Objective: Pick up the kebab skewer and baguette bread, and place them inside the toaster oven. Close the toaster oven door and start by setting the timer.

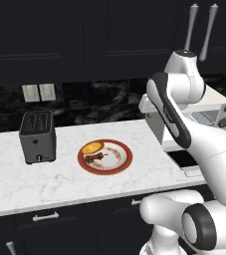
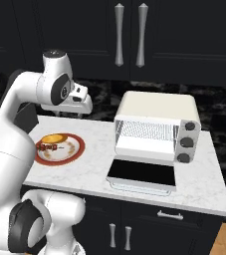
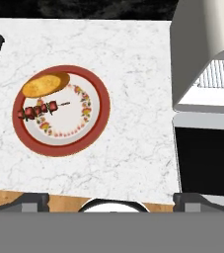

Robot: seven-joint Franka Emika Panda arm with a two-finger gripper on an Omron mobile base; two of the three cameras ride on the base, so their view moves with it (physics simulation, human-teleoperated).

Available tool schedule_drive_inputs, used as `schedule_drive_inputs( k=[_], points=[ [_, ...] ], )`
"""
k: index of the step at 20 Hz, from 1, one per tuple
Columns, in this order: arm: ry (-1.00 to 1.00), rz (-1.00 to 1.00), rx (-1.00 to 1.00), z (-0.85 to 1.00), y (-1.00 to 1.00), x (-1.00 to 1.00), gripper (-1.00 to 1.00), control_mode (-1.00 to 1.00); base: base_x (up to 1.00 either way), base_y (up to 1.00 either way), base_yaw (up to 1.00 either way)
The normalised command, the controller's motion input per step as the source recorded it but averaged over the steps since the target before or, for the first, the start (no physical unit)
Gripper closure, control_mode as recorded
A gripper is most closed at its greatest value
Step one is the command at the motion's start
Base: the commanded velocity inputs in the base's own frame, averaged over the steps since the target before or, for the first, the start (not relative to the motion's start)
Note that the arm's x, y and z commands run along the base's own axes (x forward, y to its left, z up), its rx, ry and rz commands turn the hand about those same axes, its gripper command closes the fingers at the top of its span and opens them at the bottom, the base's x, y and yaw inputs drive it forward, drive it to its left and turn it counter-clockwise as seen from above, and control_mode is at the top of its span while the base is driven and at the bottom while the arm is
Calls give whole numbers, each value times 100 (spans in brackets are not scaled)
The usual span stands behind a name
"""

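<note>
The kebab skewer (image 3: 39,108) (image 1: 95,158) lies across the red-rimmed plate (image 3: 101,106) (image 1: 127,159). The baguette bread (image 3: 45,84) (image 1: 92,147) (image 2: 54,138) rests on the plate's rim just beyond it. The cream toaster oven (image 2: 157,107) (image 1: 215,112) stands to the right. The toaster oven door (image 2: 142,174) (image 3: 207,158) is folded down flat, so the rack inside shows. My gripper (image 3: 112,200) hangs open and empty high over the counter between plate and oven, its fingertips (image 3: 34,200) wide apart.
A dark grey slot toaster (image 1: 37,137) stands left of the plate. White marble counter (image 3: 133,59) lies bare between plate and oven. Dark cabinets hang above, with a black backsplash behind. The open door stops just short of the counter's front edge.
</note>
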Motion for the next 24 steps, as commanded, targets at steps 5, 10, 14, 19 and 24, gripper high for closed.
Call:
schedule_drive_inputs(
  k=[5, 10, 14, 19, 24],
  points=[
    [0, 0, 0, 0, 0, 0, -100, -100, 0, 0, 0],
    [0, 0, 0, 0, 0, 0, -100, -100, 0, 0, 0],
    [0, 1, -1, -20, -18, -14, -100, -100, 0, 0, 0],
    [-44, 19, 3, -53, -79, -63, -100, -100, 0, 0, 0],
    [-45, 19, 2, -61, -100, -22, -100, -100, 0, 0, 0]
  ],
)
